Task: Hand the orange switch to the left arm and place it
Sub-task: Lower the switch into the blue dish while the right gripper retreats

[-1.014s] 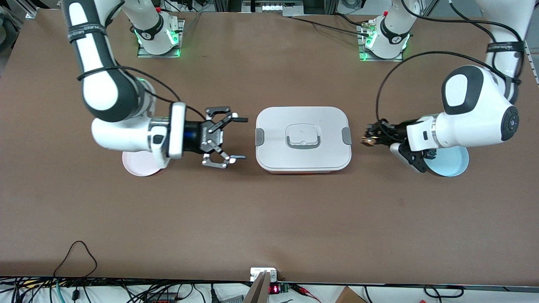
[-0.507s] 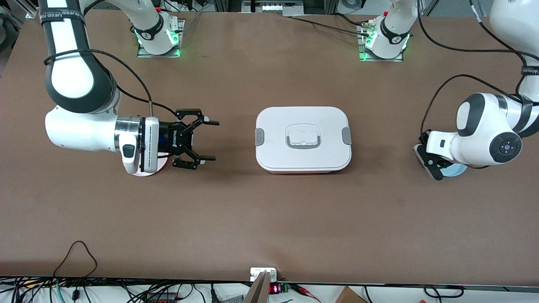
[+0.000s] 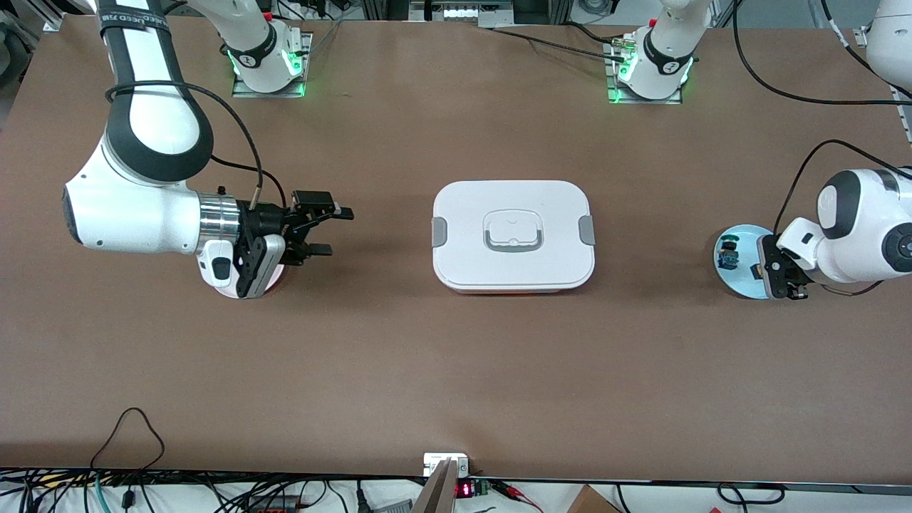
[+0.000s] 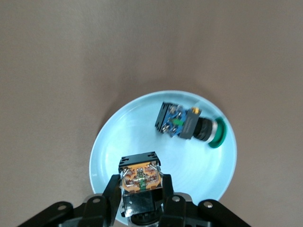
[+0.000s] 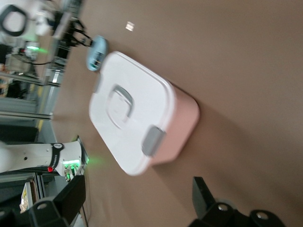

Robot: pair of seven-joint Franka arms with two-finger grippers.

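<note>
The orange switch (image 4: pixel 140 176) is gripped in my left gripper (image 4: pixel 140 190), with its orange end out past the fingertips. That gripper (image 3: pixel 757 270) is low over the pale blue plate (image 4: pixel 124 137) at the left arm's end of the table. The white box (image 3: pixel 467 214) sits closed at the table's middle. It also shows in the right wrist view (image 5: pixel 135 127). My right gripper (image 3: pixel 332 231) is open and empty, level with the box and pointing at it, a gap away toward the right arm's end (image 5: pixel 137 201).
A blue-and-green switch (image 4: pixel 187 124) lies on its side in the blue plate (image 3: pixel 741 285), beside the held switch; it also shows in the front view (image 3: pixel 728 255). A pink plate (image 3: pixel 226 288) lies under the right wrist.
The left arm has drawn back from the box with the orange switch, turning down over the blue plate. The right gripper has drawn back from the box and rolled.
</note>
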